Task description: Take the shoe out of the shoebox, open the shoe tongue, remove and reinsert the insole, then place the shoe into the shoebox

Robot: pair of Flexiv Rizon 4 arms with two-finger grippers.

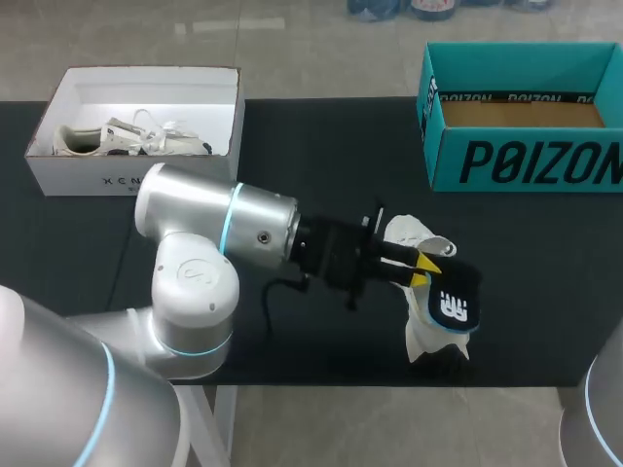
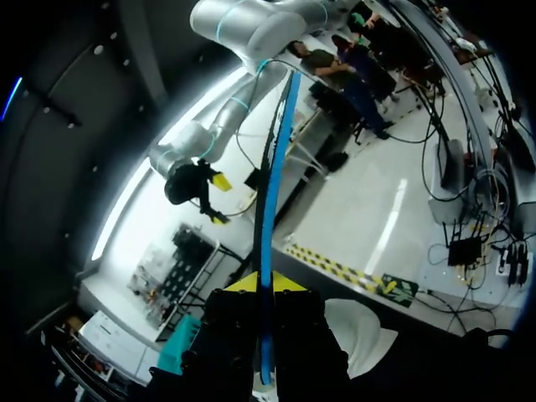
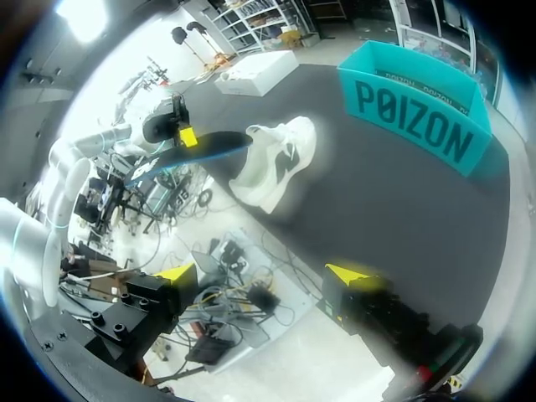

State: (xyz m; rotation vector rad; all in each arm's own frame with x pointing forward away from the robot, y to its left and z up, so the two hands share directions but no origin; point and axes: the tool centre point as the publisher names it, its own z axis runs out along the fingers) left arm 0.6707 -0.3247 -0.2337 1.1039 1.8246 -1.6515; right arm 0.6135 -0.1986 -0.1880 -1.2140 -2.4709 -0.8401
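- Bench (image 1: 292, 156): black surface carrying both boxes and the shoe.
- Teal shoebox (image 1: 526, 161): far right corner, open.
- White shoebox (image 1: 88, 180): far left corner, open, with another shoe inside.
- Shoe (image 1: 407, 232): white, out of the box, near the bench's front edge, right of middle.
- Insole (image 1: 453, 302): dark with a blue rim, out of the shoe and held just above it.
- Left gripper (image 1: 424, 268): clamped narrow on the insole's edge.
- Right gripper (image 3: 261, 276): fingers wide, holding nothing, well back from the shoe.
- Judgement: reinsertion is due. Lead the insole toe-first into the opening with the tongue kept back. The right gripper should steady the shoe against sliding.
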